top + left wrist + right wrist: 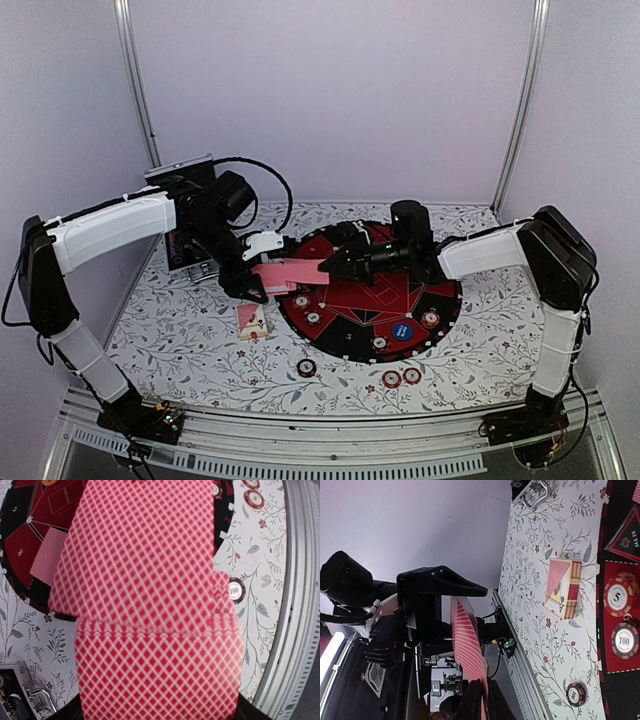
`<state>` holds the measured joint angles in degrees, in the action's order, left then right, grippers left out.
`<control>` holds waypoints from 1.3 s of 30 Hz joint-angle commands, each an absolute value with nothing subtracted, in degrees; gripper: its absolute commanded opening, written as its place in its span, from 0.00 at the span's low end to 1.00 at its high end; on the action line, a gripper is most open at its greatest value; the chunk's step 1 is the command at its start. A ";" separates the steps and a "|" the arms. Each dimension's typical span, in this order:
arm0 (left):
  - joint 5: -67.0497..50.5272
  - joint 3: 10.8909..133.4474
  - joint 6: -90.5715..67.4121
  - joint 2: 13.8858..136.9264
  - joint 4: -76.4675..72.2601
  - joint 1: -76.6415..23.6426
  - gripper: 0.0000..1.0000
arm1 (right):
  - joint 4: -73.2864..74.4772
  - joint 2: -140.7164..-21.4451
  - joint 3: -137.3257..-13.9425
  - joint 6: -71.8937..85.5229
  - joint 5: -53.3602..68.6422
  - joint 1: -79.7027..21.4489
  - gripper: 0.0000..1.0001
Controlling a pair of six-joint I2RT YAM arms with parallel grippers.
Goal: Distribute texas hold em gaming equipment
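Top external: fixed high behind the arm bases, tilted down toward 12 o'clock, whole floral table (pixel 180 345) in frame, bases at 6. Left wrist: very close, pink cards (pixel 150 580) fill most of the frame; round mat (pixel 20 545) at 10 o'clock, table rail (pixel 300 605) at 3. Right wrist: rolled sideways, table at 3 o'clock, wall at 10, sighting the cards edge-on toward the left arm (pixel 350 577). All three views share cards and mat; top and right wrist share the card box (pixel 563 587).
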<state>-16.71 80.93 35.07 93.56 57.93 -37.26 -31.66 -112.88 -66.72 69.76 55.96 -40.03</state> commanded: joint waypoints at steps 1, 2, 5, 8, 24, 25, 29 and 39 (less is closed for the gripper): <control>-17.80 82.18 34.72 93.06 57.03 -37.09 0.00 | -29.78 -108.43 -63.29 67.64 57.62 -37.16 0.08; -17.90 82.18 34.72 93.01 57.04 -37.09 0.00 | -29.74 -107.99 -62.59 67.47 57.84 -36.77 0.08; -17.95 82.18 34.71 93.08 57.04 -37.09 0.00 | -29.21 -106.64 -60.66 66.94 58.43 -35.74 0.08; -17.93 82.18 34.69 93.05 57.12 -37.09 0.00 | -27.93 -105.32 -58.82 65.93 58.86 -34.17 0.08; -18.01 82.65 34.69 92.90 57.22 -37.09 0.00 | -0.69 -102.57 -53.73 43.31 52.57 -23.75 0.03; -17.97 82.70 34.71 92.90 57.22 -37.09 0.00 | -0.14 -102.83 -53.66 42.37 52.32 -23.70 0.03; -18.01 82.79 34.72 92.88 57.30 -37.09 0.00 | 3.10 -103.51 -53.53 39.93 49.93 -23.12 0.02; -18.14 83.12 34.54 93.27 57.39 -37.18 0.00 | 10.41 -104.26 -54.99 33.60 41.48 -21.62 0.01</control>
<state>-17.12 81.32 35.03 93.56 57.93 -37.26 6.57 -103.00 -54.13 37.50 46.59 -22.28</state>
